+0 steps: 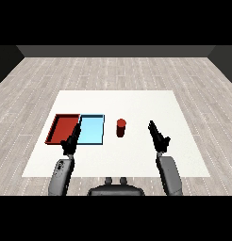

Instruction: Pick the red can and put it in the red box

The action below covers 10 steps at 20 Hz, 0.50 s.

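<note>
The red can (120,127) stood upright on the desk (136,101) near its middle, just beside the right edge of the light blue tray (91,131) and apart from it. The red tray (63,128) lay against the blue one on its left, toward the left edge of the desk, with nothing in it. So the can was not yet in the box, and the blue tray sat between it and its goal; any carry would probably have to pass over that tray.

The right robot hand (157,135) hung to the right of the can, near it but not touching, its fingers straight and pointing toward the far edge, holding nothing. It seemed the better placed to reach the can. The left robot hand (70,141) hovered over the near edge where the two trays met, fingers likewise extended, empty.
</note>
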Motion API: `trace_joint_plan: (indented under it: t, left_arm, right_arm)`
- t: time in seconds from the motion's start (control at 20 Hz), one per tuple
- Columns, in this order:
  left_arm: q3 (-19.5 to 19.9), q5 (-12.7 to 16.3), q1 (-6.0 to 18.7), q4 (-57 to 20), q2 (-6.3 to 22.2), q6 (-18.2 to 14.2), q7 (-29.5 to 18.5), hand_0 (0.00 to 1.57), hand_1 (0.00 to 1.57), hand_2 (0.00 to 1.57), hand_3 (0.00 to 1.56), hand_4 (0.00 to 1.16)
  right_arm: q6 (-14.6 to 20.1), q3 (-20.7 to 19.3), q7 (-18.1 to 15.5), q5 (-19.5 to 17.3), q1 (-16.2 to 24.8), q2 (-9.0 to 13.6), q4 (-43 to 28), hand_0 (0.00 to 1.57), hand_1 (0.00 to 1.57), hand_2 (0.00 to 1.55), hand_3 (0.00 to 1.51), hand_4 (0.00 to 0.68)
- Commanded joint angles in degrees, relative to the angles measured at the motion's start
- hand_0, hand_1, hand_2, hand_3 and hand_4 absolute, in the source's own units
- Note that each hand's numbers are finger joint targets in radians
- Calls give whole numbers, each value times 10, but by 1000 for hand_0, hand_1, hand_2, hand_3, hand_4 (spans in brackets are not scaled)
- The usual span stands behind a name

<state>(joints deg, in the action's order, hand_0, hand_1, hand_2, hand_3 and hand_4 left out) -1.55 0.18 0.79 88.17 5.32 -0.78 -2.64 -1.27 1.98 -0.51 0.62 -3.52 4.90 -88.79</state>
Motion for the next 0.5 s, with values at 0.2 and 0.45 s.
trace_joint_plan:
  t: [0.2, 0.45]
  left_arm:
    - [11, -2, -6, 18, 1, 18, 10, 0, 0, 0, 0, 0]
    - [35, 36, 25, 67, -22, 25, -166, 0, 0, 0, 0, 0]
  right_arm:
    - [-8, -57, -9, 12, -11, 18, 27, 0, 0, 0, 0, 0]
    - [-53, -60, -171, 44, 8, 12, -10, 0, 0, 0, 0, 0]
